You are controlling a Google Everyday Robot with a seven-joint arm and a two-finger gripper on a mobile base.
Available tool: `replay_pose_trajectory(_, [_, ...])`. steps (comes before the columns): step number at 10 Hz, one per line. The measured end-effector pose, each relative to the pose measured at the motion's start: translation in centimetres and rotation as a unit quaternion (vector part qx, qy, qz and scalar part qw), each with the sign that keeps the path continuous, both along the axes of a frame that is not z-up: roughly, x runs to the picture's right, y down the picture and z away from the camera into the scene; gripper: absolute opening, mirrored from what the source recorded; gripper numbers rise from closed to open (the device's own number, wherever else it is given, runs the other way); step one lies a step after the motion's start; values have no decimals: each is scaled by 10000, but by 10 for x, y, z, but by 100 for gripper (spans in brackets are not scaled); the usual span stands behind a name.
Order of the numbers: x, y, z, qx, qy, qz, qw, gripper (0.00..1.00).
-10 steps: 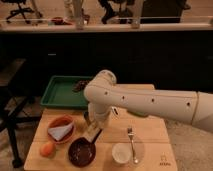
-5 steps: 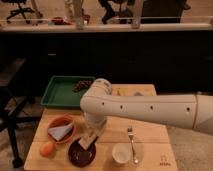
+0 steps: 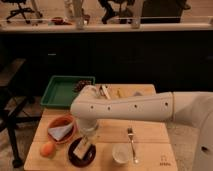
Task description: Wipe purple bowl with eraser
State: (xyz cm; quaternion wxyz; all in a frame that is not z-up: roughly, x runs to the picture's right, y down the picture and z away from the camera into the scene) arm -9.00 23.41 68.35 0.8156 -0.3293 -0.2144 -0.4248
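The gripper (image 3: 85,136) has dropped (pinching the rectangular tan-felt eraser (image 3: 82,146)) into the round glossy purple bowl (image 3: 90,157); light, circular strokes should wipe best.

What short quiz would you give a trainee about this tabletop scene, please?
1. True or false: the gripper hangs over the green tray.
2. Multiple choice: which dish is the eraser in? A) the orange bowl B) the purple bowl C) the green tray
3. Fill in: in the camera view, the orange fruit lies to the ____ of the purple bowl.

Key
1. False: the gripper is down at the purple bowl, near the table's front edge, its jaws holding the eraser tilted inside the bowl.
2. B
3. left
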Motion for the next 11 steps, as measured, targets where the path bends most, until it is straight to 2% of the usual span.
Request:
replay_pose_trajectory(2, [-6,5,5,26,111,-153,9998,0])
replay_pose_trajectory(4, [-10,12,12,117,362,-420,9984,0])
replay_pose_trajectory(6, [-11,16,17,116,478,-506,9975,0])
replay_pose_trajectory(9, [-6,23,29,-52,592,-447,9972,0])
replay_pose_trajectory(11, [1,20,37,-139,664,-356,9971,0])
